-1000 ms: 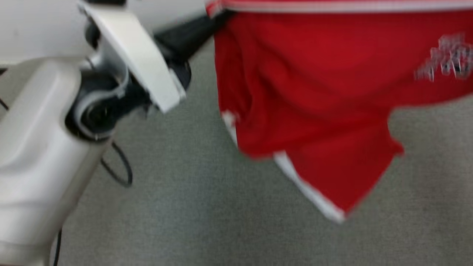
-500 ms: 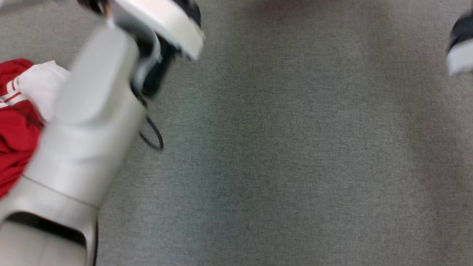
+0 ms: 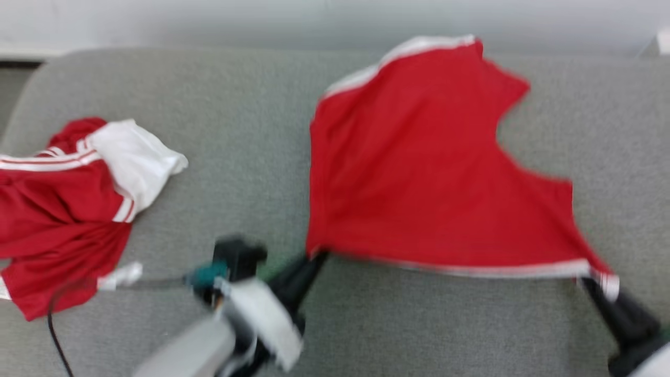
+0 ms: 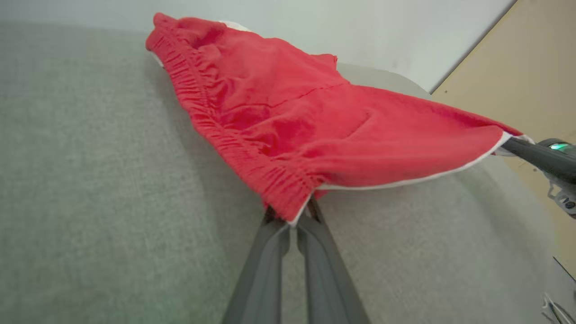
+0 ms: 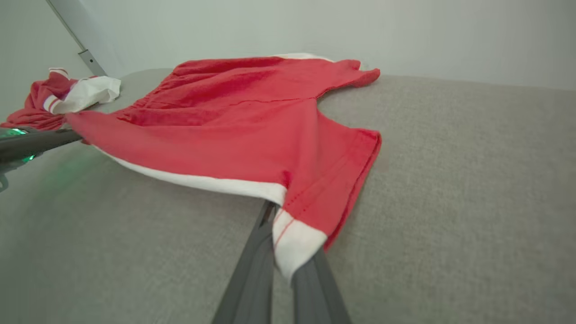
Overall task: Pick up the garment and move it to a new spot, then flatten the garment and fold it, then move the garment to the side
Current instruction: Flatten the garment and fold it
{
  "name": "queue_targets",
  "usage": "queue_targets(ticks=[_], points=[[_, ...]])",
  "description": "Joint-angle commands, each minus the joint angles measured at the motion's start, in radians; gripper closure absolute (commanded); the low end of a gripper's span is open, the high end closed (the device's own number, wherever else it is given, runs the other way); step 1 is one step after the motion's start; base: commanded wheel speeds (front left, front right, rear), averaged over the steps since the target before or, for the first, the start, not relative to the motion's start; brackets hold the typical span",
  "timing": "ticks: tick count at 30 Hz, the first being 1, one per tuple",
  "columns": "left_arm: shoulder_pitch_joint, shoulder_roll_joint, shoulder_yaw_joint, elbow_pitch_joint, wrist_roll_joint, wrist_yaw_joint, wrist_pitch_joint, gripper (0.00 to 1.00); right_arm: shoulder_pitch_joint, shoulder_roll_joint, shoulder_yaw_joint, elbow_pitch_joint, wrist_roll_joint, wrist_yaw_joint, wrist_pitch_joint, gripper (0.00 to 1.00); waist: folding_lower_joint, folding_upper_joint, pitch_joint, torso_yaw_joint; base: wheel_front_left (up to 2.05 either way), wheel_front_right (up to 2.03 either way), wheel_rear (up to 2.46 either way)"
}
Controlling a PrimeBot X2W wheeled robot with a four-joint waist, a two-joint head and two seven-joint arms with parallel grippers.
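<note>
The garment [image 3: 419, 173] is a pair of red shorts with white trim, spread over the grey padded surface [image 3: 235, 131] with its far part lying flat. My left gripper [image 3: 316, 257] is shut on its near left corner, at the gathered waistband [image 4: 252, 166]. My right gripper [image 3: 591, 280] is shut on the near right corner, where the white trim [image 5: 292, 243] folds over the fingers. The near edge is stretched between the two grippers and sits slightly off the surface. The left wrist view shows the right gripper [image 4: 513, 144] at its right edge, and the right wrist view shows the left gripper [image 5: 74, 135] at its left.
A second red and white garment [image 3: 68, 209] lies crumpled at the left end of the surface. A black cable [image 3: 52, 324] hangs by my left arm. A pale wall [image 3: 314, 21] runs behind the surface, and a beige panel [image 4: 531, 81] stands beyond its right end.
The head camera has swung a long way. One second ago the garment hung in the air from the left gripper; now it lies spread on the surface with both grippers low at its near edge.
</note>
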State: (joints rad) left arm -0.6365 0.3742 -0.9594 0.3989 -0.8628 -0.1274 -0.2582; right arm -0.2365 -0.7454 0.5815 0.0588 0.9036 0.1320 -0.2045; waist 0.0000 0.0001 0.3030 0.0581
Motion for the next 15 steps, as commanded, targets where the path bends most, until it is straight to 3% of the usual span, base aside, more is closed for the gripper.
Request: queue_targets(ticks=[1,6,11,15], points=[[0.057,0.023,-0.004,-0.021,-0.023,-0.003,-0.007,1.00,0.054,-0.016,0.006,-0.017,0.013,-0.003,0.009,1.00,0.0000,-0.0001,-0.073,0.008,0.00,0.00,0.00],[0.284,0.125,-0.021,-0.195,-0.105,0.050,0.024,1.00,0.286,-0.087,-0.009,-0.123,0.079,-0.003,0.054,1.00,0.0000,-0.0001,-0.174,0.004,0.00,0.00,0.00],[0.448,0.248,-0.020,-0.473,-0.205,0.122,0.082,1.00,0.479,-0.174,-0.116,-0.266,0.153,-0.003,0.090,1.00,0.0000,-0.0001,-0.186,0.007,0.00,0.00,0.00],[0.470,0.277,0.029,-0.636,-0.311,0.144,0.109,1.00,0.506,-0.220,-0.181,-0.354,0.182,-0.003,0.159,1.00,0.0000,-0.0001,-0.162,0.019,0.00,0.00,0.00]])
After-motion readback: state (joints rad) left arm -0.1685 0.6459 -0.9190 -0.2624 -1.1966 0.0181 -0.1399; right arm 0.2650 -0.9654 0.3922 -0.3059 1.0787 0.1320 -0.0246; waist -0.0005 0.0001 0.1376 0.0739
